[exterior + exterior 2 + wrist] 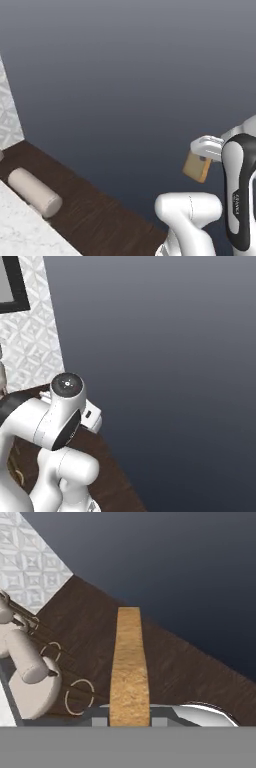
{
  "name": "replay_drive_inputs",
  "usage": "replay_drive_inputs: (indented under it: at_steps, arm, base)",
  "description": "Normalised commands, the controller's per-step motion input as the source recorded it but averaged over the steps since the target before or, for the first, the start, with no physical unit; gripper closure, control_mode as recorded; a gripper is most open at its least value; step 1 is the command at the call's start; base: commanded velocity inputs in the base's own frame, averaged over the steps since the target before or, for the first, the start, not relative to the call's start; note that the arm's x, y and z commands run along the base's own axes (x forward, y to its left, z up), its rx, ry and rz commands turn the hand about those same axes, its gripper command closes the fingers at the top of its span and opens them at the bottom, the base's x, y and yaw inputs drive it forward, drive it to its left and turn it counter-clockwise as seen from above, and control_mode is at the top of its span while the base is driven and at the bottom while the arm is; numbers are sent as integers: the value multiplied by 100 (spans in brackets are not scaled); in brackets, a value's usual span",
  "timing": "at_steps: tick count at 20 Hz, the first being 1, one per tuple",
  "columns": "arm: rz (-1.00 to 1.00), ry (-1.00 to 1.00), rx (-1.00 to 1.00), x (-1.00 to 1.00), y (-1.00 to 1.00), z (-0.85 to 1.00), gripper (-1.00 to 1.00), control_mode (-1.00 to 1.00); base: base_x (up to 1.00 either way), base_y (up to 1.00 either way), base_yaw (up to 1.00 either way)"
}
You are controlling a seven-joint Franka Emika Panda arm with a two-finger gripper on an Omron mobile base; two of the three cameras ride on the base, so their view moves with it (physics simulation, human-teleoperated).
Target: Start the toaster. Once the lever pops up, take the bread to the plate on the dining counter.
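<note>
My gripper is shut on the bread, a tan slice with a darker crust. The slice hangs tilted below the white hand, in the air over the dark wood floor. The hand view meets the bread edge-on, as an upright tan strip between the two fingertips of the gripper. A corner of the white marble dining counter lies at the lower left of the left base view. The toaster and the plate are out of view.
A beige cushioned stool stands by the marble edge, and the hand view catches the same stool with its wire rings. A dark grey wall fills the space ahead. A patterned tile wall stands on the left.
</note>
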Motion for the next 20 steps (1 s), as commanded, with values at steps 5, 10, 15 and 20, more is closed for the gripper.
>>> replay_drive_inputs:
  at_steps: [5, 10, 15, 20]
  arm:
    - [0, 0, 0, 0, 0, 0, 100, 100]
    - [0, 0, 0, 0, 0, 0, 100, 100]
    - [0, 0, 0, 0, 0, 0, 100, 100]
    - [0, 0, 0, 0, 0, 0, 100, 100]
  base:
    - [99, 25, 41]
    - [87, 0, 49]
    - [83, 0, 56]
    - [75, -4, 58]
